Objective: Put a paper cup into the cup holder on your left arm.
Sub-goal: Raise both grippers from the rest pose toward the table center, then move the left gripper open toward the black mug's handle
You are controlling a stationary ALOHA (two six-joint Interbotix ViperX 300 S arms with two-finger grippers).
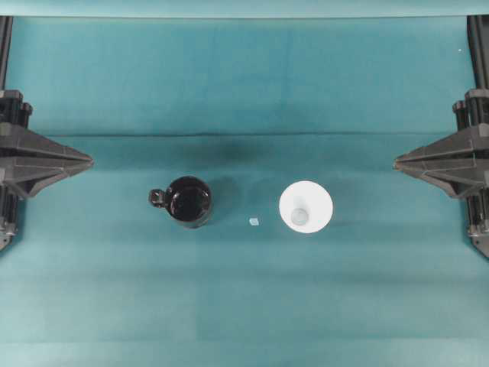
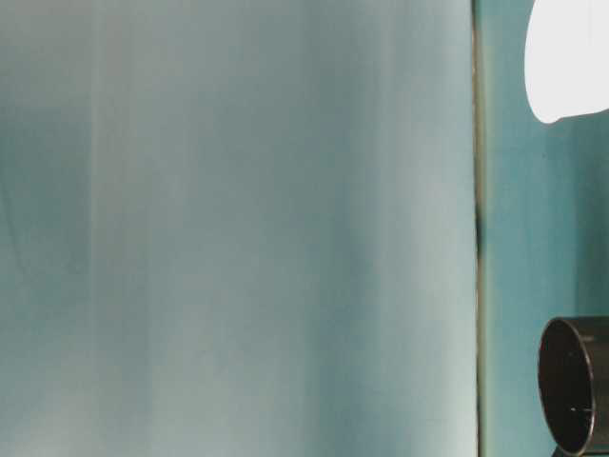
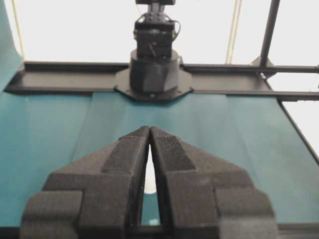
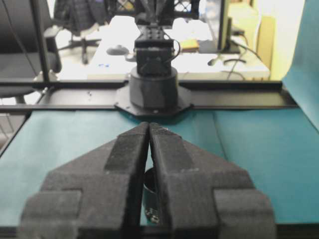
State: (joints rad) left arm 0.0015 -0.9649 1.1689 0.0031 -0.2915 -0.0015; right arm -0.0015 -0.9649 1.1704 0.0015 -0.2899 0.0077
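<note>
Two robot arms sit drawn back at opposite side edges of a teal-covered worktop [image 1: 244,306], each with its wedge-shaped claw pointing level toward the middle. The left gripper [image 1: 90,161] juts in from the left edge and the right gripper [image 1: 396,161] from the right edge, both at about the same height across the worktop and well apart from everything on it. Each wrist camera shows its own black foam-faced fingers [image 3: 130,159] pressed together at the tips, with only a thin slit behind them; nothing is held in either claw. Each view also looks across the cloth to the base of the opposite arm. Between the arms, near the centre, the cup holder [image 1: 189,201] stands upright left of the middle, its stub handle turned toward the left edge. The paper cup [image 1: 306,206] stands right of the middle, open rim up, clear of the holder. A tiny pale scrap [image 1: 254,221] lies on the cloth between the two, touching neither.
</note>
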